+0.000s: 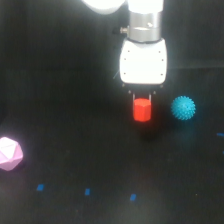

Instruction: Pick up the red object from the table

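A: Where was the red hexagonal block (141, 110)?

B: Toward the table's (75, 150) far edge, beside the teal spiky ball (183, 107), directly under the gripper (142, 100).

A: Jaws?

B: Apparently clenched on its top, probably for lifting; contact blurred.

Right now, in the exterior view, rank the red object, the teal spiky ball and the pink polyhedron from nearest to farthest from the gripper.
1. Red object: right at the gripper, directly beneath it.
2. Teal spiky ball: close by, toward the exterior view's right.
3. Pink polyhedron: far off at the exterior view's left edge, lower down.
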Robot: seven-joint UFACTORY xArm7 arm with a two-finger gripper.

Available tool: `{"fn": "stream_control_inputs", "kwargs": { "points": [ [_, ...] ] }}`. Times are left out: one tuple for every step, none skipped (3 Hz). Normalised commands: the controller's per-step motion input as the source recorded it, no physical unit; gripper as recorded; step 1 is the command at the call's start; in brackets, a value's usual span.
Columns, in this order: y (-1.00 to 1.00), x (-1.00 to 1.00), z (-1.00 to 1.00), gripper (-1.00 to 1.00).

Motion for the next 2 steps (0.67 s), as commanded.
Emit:
{"fn": "stream_control_inputs", "kwargs": {
  "points": [
    [0.33, 0.29, 1.0, -1.0],
    [0.37, 0.11, 1.0, -1.0]
  ]
}}
